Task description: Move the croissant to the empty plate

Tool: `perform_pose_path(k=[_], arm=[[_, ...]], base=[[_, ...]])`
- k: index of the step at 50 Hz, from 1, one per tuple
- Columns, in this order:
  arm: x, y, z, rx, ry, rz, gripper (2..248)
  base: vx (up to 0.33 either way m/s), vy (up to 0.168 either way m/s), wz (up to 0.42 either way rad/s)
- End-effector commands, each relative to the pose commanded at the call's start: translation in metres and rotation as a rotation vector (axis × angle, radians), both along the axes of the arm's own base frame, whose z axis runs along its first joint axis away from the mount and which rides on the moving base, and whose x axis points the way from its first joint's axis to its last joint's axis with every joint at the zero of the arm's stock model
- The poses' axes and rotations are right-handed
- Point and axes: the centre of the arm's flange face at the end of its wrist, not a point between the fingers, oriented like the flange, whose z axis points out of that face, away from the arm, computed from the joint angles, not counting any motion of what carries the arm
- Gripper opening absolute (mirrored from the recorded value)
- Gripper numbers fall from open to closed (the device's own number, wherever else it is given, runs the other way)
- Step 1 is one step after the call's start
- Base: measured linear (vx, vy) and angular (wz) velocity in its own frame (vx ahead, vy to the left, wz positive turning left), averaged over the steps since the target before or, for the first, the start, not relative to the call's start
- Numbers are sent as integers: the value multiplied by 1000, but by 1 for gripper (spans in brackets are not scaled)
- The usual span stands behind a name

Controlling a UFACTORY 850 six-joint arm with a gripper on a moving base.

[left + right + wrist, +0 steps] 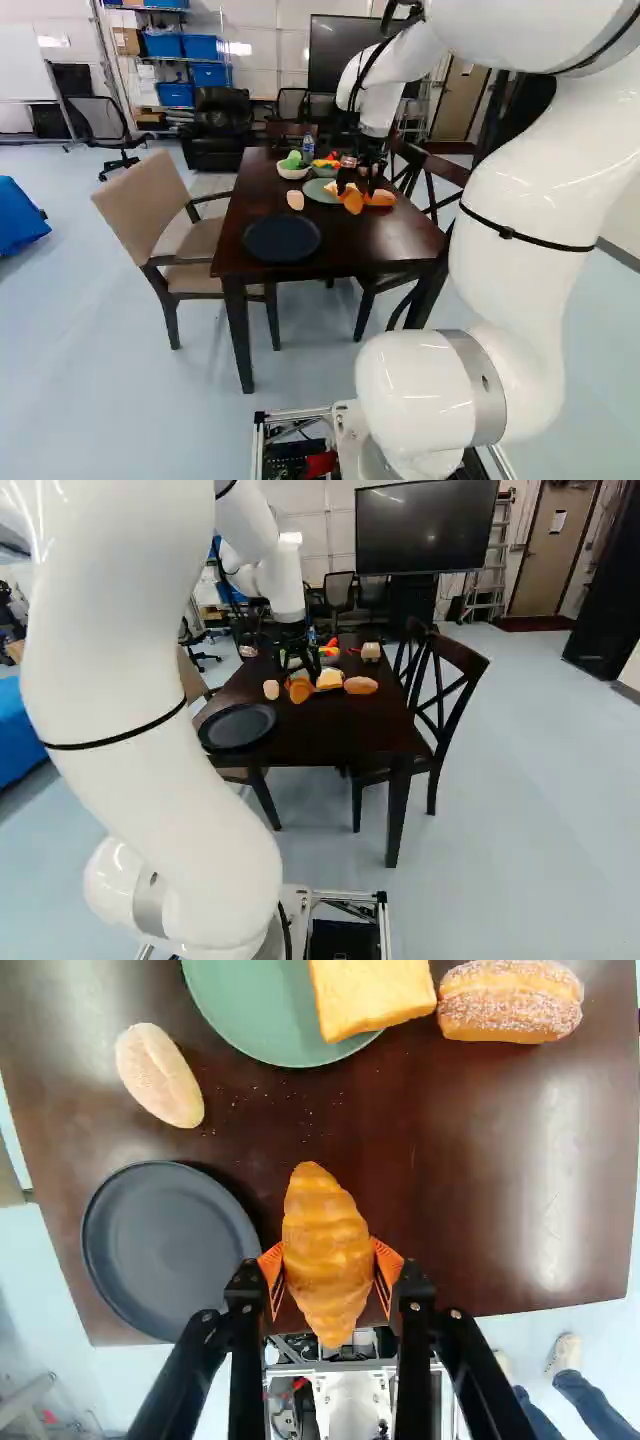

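Four pieces of bread: one croissant (327, 1255) held by the end effector (300, 674), one pale roll (160, 1076) ahead and left of it, one slice (372, 996) ahead, one sugared bun (511, 1002) ahead and right. Two plates — one dark plate (168, 1250) just left of it, one green plate (255, 1010) ahead. Farther ahead — two bowls (293, 173) and one bottle (308, 149).

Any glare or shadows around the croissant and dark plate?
Wrist view: a pale glare streak on the table by the sugared bun, clear of the croissant; a dark shadow along the dark plate's rim on the croissant's side. Left base view: bright highlights on the arm.
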Motion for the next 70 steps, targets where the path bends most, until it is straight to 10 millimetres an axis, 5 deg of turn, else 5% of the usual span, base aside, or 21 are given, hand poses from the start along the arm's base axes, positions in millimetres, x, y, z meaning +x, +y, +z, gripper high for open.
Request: perform_pose_path(k=[12, 70], arm=[[-2, 24, 17, 0, -13, 49, 124], [5, 143, 17, 34, -3, 250, 124]], base=[[0, 0, 0], [0, 0, 0]])
